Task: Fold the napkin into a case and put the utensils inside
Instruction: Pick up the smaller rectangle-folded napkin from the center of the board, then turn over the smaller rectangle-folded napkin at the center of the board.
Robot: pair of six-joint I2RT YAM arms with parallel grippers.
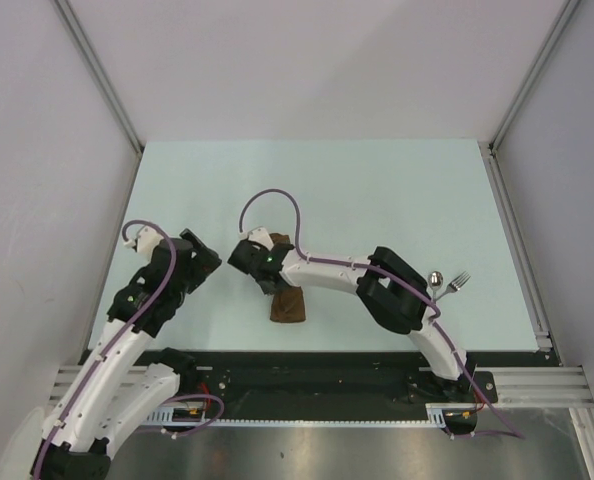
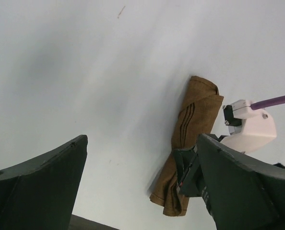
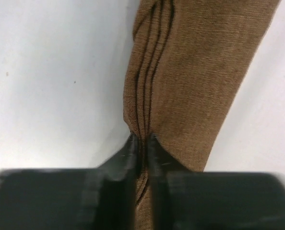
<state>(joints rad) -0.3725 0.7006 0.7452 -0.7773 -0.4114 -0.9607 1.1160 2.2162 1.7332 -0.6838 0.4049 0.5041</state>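
The brown napkin (image 1: 288,304) lies folded into a narrow strip in the middle of the table, long way running front to back. My right gripper (image 1: 268,280) reaches in from the right and is shut on the layered left edge of the napkin (image 3: 195,86), about halfway along it; the right wrist view shows the right gripper (image 3: 141,141) pinching those folds. The left gripper (image 1: 203,262) hovers to the napkin's left, open and holding nothing (image 2: 141,143), with the napkin (image 2: 196,115) beyond its right finger. A spoon (image 1: 435,282) and a fork (image 1: 458,282) lie together at the right.
The right arm's forearm (image 1: 327,268) spans the table between the napkin and the utensils. A purple cable (image 1: 277,200) loops above the right wrist. White walls and metal rails (image 1: 517,240) enclose the pale table on the left, back and right.
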